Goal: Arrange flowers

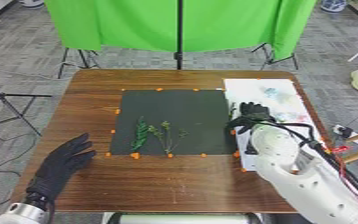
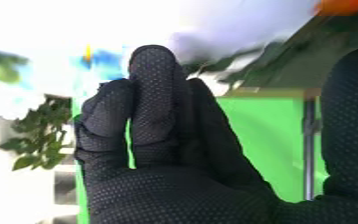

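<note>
Right hand (image 1: 254, 116): over the white sheet's left edge, beside the dark mat (image 1: 175, 102). In the wrist view the right hand (image 2: 167, 120) has its fingers side by side, nearly straight, thumb well apart from them; clamped on nothing that I can make out. Past the fingertips, a lilac bloom (image 2: 238, 30), blurred; whether touching, cannot tell. Blue bloom (image 2: 109, 62) past the fingers too, also blurred, and leaves (image 2: 38, 137) well apart from the hand.

White sheet (image 1: 246, 90): right side of table, faint blue blooms (image 1: 271, 92) toward its far end. Mat: left of the sheet. On its near part, two cuttings side by side: dark leafy frond (image 1: 140, 134) to the left, thin branching sprig (image 1: 167, 136) just right of it. Orange tabs (image 1: 135, 156) around the mat.

Left hand (image 1: 62, 159): near left of the brown table (image 1: 175, 190), left of the mat, fingers extended, holding nothing. Green cloth (image 1: 122, 25) beyond the table's far edge, dark pole (image 1: 180, 30) before it
</note>
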Controlling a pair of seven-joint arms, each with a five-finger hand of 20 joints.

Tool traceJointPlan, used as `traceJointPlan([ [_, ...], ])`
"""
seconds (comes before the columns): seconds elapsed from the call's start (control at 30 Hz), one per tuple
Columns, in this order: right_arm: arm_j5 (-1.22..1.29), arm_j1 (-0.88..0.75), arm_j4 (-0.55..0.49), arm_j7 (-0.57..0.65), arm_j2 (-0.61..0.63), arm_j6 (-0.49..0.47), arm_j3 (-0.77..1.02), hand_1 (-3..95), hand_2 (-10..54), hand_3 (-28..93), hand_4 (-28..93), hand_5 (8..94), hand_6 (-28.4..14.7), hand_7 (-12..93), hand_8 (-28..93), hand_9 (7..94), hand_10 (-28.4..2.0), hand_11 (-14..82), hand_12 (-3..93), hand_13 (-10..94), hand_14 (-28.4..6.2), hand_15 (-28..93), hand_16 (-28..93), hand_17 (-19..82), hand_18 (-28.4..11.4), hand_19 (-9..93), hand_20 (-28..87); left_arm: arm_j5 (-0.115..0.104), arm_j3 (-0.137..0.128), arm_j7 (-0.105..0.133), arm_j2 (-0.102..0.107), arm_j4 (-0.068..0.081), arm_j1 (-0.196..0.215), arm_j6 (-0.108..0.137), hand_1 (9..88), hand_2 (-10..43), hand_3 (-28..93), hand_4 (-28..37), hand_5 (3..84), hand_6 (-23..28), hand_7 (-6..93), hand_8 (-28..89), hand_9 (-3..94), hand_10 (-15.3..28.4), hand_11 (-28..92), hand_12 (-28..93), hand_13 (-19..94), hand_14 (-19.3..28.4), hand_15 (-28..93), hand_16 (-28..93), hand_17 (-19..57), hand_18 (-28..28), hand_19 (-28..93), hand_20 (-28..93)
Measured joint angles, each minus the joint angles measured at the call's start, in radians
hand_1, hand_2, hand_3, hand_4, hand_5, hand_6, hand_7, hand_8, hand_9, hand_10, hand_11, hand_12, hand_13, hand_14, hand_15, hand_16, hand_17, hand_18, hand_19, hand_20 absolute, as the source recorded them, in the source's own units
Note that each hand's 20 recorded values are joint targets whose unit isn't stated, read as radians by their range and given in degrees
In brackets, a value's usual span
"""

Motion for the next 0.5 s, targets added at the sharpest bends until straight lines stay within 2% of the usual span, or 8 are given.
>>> traceJointPlan([
  [0.1, 0.001, 0.0, 0.0, -0.017, -0.011, -0.006, 0.0, 30.6, -9.5, 71, -28, 38.4, -14.0, 17, -11, 41.2, -15.8, 39.2, 19.3, 52, -9.3, 73, 19, 27, -19.7, 84, 43, 0.0, 0.0, 0.0, 0.0, 0.0, 0.0, 0.0, 24.2, -0.2, 70, -28.3, 31.7, 5.1, 17.1, -10, 27.3, 11.6, 22, 14, 23, 13.8, 46, -4, -11.3, 20.9, 52, 4],
  [0.13, -0.003, 0.001, 0.001, -0.028, -0.01, -0.004, -0.003, 35.2, -9.5, 78, -28, 43.6, -9.9, 24, -15, 47.6, -13.4, 44.9, 20.0, 57, -6.8, 70, 20, 29, -18.5, 83, 43, 0.0, 0.0, 0.0, 0.0, 0.0, 0.0, 0.0, 24.2, -0.2, 70, -28.3, 31.7, 5.1, 17.1, -10, 27.3, 11.6, 22, 14, 23, 13.8, 47, -4, -11.3, 20.9, 52, 4],
  [0.17, -0.011, 0.004, 0.005, -0.043, -0.008, -0.001, -0.01, 37.6, -9.5, 80, -28, 45.7, -8.1, 28, -17, 50.1, -12.4, 47.4, 20.5, 59, -5.4, 68, 23, 31, -17.8, 83, 42, 0.0, 0.0, 0.0, 0.0, 0.0, 0.0, 0.0, 24.2, -0.3, 70, -28.3, 31.7, 5.1, 17.1, -10, 27.3, 11.6, 22, 14, 23, 13.8, 47, -4, -11.3, 20.9, 52, 4],
  [0.2, -0.025, 0.009, 0.011, -0.057, -0.005, 0.005, -0.022, 43.3, -9.5, 78, -28, 49.4, -5.3, 34, -20, 55.1, -9.7, 43.4, 27.6, 63, -2.5, 63, 29, 33, -17.1, 83, 41, 0.0, 0.0, 0.0, 0.0, 0.0, 0.0, 0.0, 24.2, -0.2, 70, -28.3, 31.7, 5.1, 17.1, -10, 27.3, 11.6, 22, 14, 23, 13.8, 47, -4, -11.3, 20.9, 52, 4],
  [0.27, -0.067, 0.024, 0.024, -0.083, 0.004, 0.034, -0.052, 54.1, -9.5, 76, -28, 56.5, -2.6, 52, -11, 63.9, -6.0, 39.3, 38.1, 72, 2.0, 55, 39, 38, -16.0, 84, 39, 0.0, 0.0, 0.0, 0.0, 0.001, 0.0, 0.0, 24.2, -0.2, 70, -28.3, 31.6, 5.1, 17.1, -10, 27.3, 11.6, 22, 14, 23, 13.8, 47, -4, -11.3, 20.9, 52, 4],
  [0.37, -0.083, 0.038, 0.037, -0.119, 0.01, 0.082, -0.069, 58.6, -9.5, 76, -28, 63.3, -2.3, 57, -10, 70.4, -5.6, 36.6, 41.5, 79, 3.6, 48, 41, 42, -15.1, 82, 38, 0.0, 0.0, 0.001, 0.0, 0.001, 0.0, -0.001, 24.2, -0.2, 70, -28.3, 31.6, 5.1, 17.2, -10, 27.3, 11.6, 22, 14, 23, 13.8, 46, -4, -11.3, 20.9, 52, 4],
  [0.4, -0.077, 0.039, 0.041, -0.133, 0.01, 0.095, -0.067, 59.7, -9.5, 78, -28, 68.5, -2.9, 59, -14, 74.2, -6.0, 34.2, 43.6, 85, 3.8, 43, 41, 46, -14.2, 82, 35, 0.0, 0.0, 0.001, 0.0, 0.001, 0.0, -0.001, 24.2, -0.2, 70, -28.3, 31.7, 5.1, 17.2, -10, 27.3, 11.6, 22, 14, 23, 13.8, 47, -4, -11.3, 20.9, 52, 4],
  [0.5, -0.03, 0.032, 0.055, -0.186, 0.012, 0.136, -0.051, 60.0, -9.5, 82, -28, 72.8, -4.5, 60, -21, 74.3, -9.6, 37.2, 44.7, 91, 3.5, 37, 41, 49, -13.0, 89, 24, 0.0, 0.0, 0.002, 0.0, 0.001, 0.0, -0.001, 24.3, -0.2, 70, -28.3, 31.7, 5.1, 17.2, -10, 27.3, 11.6, 22, 14, 23, 13.8, 46, -4, -11.3, 20.9, 52, 4],
])
